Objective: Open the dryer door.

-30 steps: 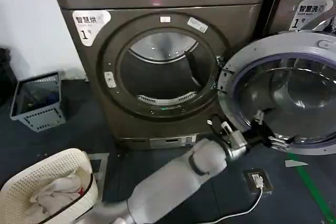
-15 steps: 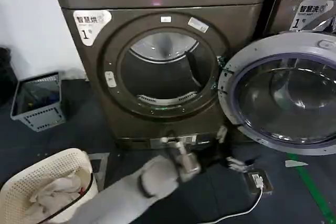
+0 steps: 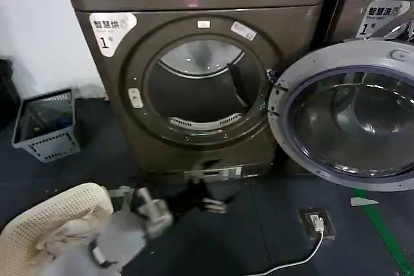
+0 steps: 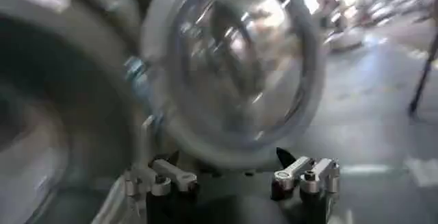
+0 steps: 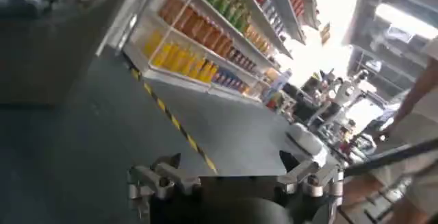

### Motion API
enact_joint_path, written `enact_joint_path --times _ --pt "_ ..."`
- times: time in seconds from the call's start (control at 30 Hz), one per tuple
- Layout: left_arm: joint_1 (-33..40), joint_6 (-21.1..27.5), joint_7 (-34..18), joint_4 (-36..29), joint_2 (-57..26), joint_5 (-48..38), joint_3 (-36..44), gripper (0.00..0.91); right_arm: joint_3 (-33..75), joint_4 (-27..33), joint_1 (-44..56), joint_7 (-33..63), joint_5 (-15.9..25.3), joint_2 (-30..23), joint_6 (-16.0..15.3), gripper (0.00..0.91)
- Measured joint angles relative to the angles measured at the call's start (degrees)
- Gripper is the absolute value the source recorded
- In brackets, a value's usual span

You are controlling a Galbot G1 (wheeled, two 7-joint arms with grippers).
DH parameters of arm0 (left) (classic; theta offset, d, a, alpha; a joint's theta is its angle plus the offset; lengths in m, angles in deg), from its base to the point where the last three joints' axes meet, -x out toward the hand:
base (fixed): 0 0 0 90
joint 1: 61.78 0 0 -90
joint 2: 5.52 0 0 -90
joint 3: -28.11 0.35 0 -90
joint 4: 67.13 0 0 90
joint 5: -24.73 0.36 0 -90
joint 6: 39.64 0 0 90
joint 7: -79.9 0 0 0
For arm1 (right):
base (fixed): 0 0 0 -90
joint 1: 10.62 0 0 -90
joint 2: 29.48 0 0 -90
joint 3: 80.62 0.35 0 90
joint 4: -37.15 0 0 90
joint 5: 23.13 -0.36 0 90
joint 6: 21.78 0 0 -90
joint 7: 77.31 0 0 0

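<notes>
From the head view, the dryer door (image 3: pixel 352 114) hangs wide open at the right of the brown dryer (image 3: pixel 194 82), its grey inside facing out. The left gripper (image 3: pixel 210 203) is moving through the air in front of the dryer, beside a white basket (image 3: pixel 45 224).

At the left wrist, its fingers (image 4: pixel 171 174) are spread apart and hold nothing.

At the right wrist, the right gripper (image 5: pixel 233 177) is spread open too, holding nothing, facing shelves (image 5: pixel 219 20).
</notes>
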Motion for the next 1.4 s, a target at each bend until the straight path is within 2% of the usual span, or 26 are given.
enact_joint_path --times 0.23,0.43,0.63,0.83,0.93,1.17,1.4 --pt "-10.1 7.5 -2.2 -2.1 -2.9 -5.1 -12.8 0.907 -0.4 -2.4 -0.4 0.1 -0.1 -0.3 -2.4 0.907" --pt "-20.2 14.2 -5.0 -4.4 -2.7 -11.3 -23.8 0.907 -0.6 -2.1 -0.5 1.1 0.8 -1.2 -3.3 0.907" --pt "-29.1 24.0 -12.5 -6.0 -0.2 -22.2 -35.3 0.907 -0.7 -1.0 -0.6 2.9 2.4 -2.5 -3.6 0.907" --pt "-32.7 34.0 -22.5 -5.8 1.4 -34.2 -42.8 0.907 -0.4 -0.5 -0.5 3.9 2.7 -3.7 -3.4 0.907" --pt "-33.3 34.7 -27.4 -5.2 1.2 -39.8 -45.2 0.907 -0.3 -0.5 -0.3 3.9 2.2 -4.4 -3.0 0.907" --pt "-36.6 34.7 -34.8 -2.7 -1.3 -51.8 -49.3 0.907 0.1 -0.4 -0.1 3.9 -0.7 -5.3 -2.7 0.907" --pt "-40.6 34.7 -45.6 0.0 -6.5 -64.4 -50.0 0.907 0.3 -0.7 -0.1 4.0 -1.4 -6.2 -2.7 0.907"
